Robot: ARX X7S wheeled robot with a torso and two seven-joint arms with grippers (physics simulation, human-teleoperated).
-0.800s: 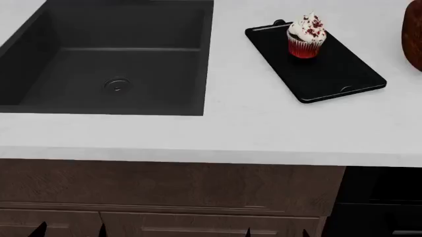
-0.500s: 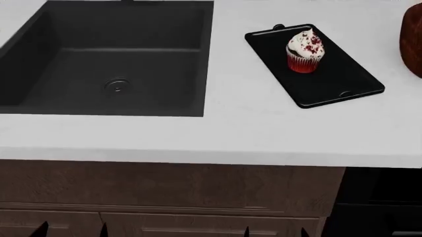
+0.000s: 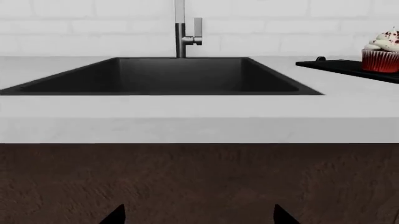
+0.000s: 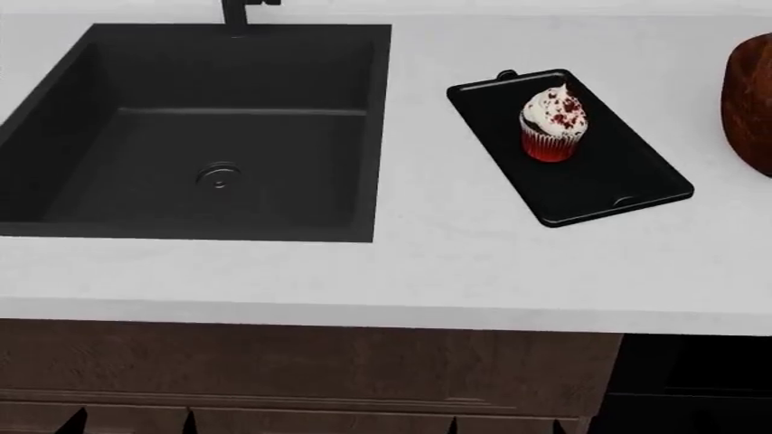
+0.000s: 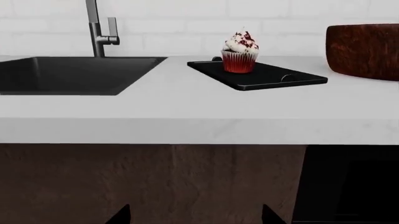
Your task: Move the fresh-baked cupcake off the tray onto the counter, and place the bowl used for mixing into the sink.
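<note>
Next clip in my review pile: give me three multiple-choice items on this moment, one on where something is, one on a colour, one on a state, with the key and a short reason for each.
1. Where is the cupcake?
A. On the tray
B. In the sink
C. On the bare counter

2. What colour is the cupcake's wrapper?
A. Blue
B. Red
C. Green

3. What is in the sink basin?
A. The bowl
B. The cupcake
C. Nothing but its drain

Key:
1 A: the cupcake stands on the black tray, toward the tray's far end in the head view.
2 B: the ribbed wrapper shows red under white frosting.
3 C: the sink shows only its round drain, while the bowl stands on the counter beyond the tray.
</note>
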